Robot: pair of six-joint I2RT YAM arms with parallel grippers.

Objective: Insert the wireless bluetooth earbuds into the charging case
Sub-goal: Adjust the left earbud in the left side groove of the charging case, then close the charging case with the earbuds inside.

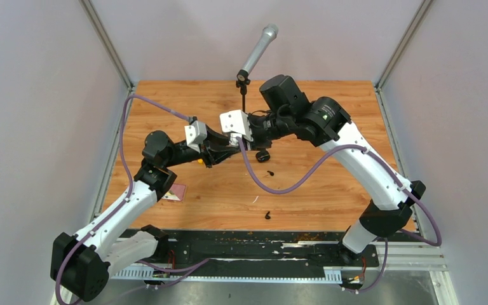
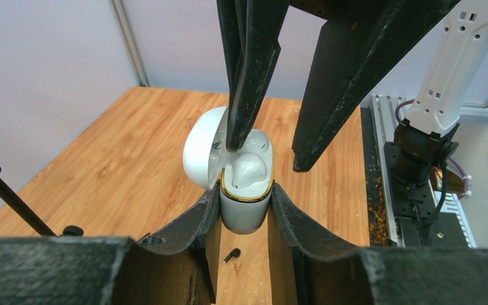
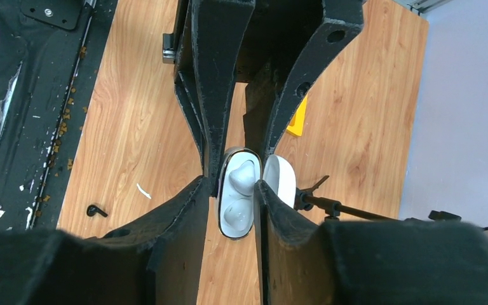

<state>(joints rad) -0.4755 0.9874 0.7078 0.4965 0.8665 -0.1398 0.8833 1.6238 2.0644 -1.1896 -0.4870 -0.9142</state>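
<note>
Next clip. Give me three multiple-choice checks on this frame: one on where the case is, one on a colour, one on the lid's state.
1. Where is the case?
A) lying flat on the table
B) gripped by the left hand
C) hung on the mic stand

2. What colour is its rim?
A) gold
B) red
C) blue

3. How is the lid?
A) shut
B) open
C) lying off on the table

Answers:
1 B, the hand's fingers clamp both its sides.
2 A, a gold band rings the opening.
3 B, it stands tipped back on its hinge, with empty white wells showing inside.
</note>
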